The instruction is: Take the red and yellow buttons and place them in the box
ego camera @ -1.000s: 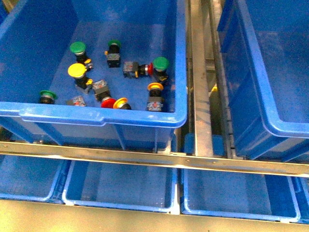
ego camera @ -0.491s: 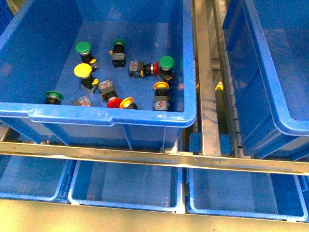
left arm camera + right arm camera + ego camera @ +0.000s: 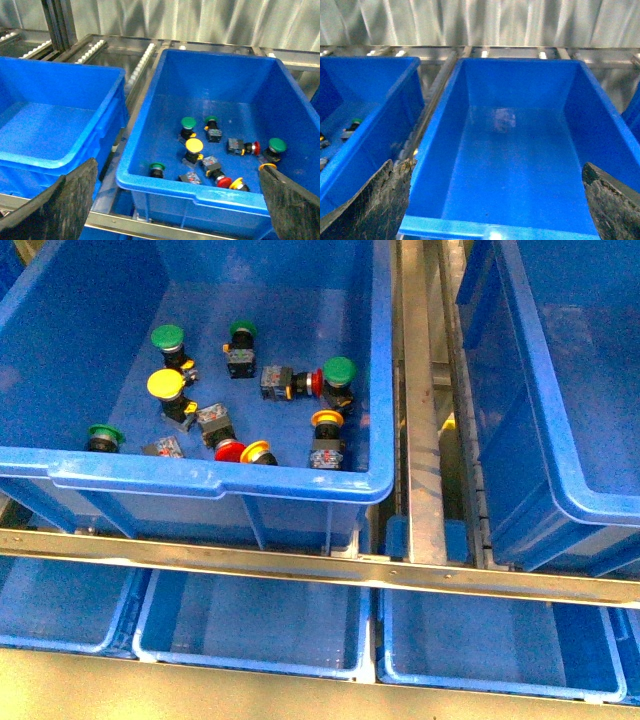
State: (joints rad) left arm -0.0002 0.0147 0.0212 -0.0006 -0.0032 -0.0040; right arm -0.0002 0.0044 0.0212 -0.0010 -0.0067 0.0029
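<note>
While our left hand [image 3: 177,167] and right hand [image 3: 490,165] gape wide, empty, we see the yellow button [image 3: 164,385] at ten o'clock of the red button [image 3: 228,451]

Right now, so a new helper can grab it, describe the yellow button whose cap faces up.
Find the big blue bin on the left. In its left half, just nearer than a green button, stands the yellow button. It is the only yellow cap in that half, broad and facing up.
</note>
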